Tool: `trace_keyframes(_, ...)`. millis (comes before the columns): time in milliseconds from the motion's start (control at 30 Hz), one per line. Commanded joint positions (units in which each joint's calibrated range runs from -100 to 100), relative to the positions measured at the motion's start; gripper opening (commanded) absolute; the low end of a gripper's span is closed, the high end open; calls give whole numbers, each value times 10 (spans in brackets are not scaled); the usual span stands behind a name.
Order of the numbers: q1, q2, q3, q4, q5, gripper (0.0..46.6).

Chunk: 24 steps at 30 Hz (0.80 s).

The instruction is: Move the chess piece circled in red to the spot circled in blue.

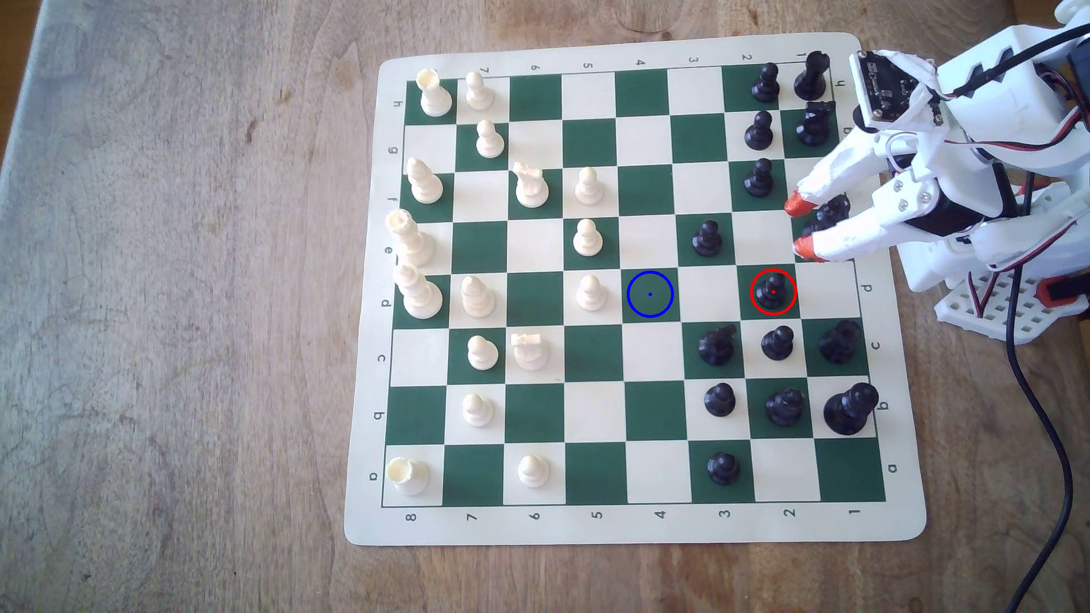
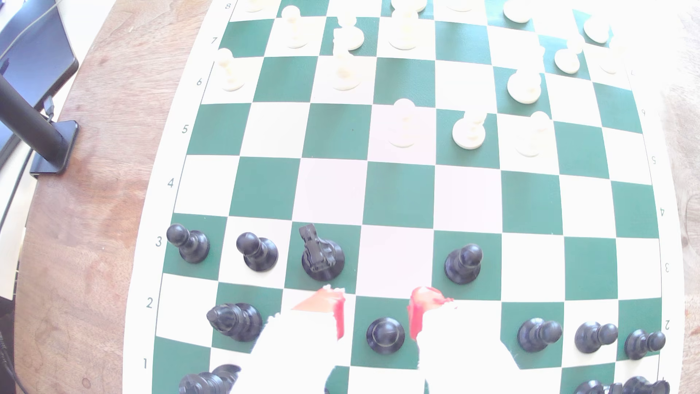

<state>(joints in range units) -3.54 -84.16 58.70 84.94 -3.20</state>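
You are at the reach step. The gripper (image 1: 796, 227) hangs with its jaws part open and holding nothing, up over the board's edge. The black pawn (image 1: 773, 293) stands in the red ring, and in the wrist view it sits between the red fingertips (image 2: 418, 314), though I think they are above it. Come down and close. Then carry it to the blue-ringed square (image 1: 650, 294). Mind the black pawn on c2 (image 1: 777, 343) just beside it.

In the exterior view a glossy black plastic chess piece (image 1: 829, 213) is partly hidden behind the white arm's red-tipped fingers (image 1: 797, 204). In the wrist view, overexposed cream-white plastic pawns (image 2: 403, 123) wash out on light squares, and the picture's edge crops black pieces (image 2: 207, 380).
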Motion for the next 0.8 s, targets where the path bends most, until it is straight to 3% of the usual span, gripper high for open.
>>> trace_keyframes(0,0,0,4,8,0,153)
trace_keyframes(67,-12,-16,30,20,-1,174)
trace_keyframes(267,-21,7,48,39,-1,165)
trace_keyframes(567,37,42,112,5,5,160)
trace_keyframes(767,-17,34,116,-5,-11,153)
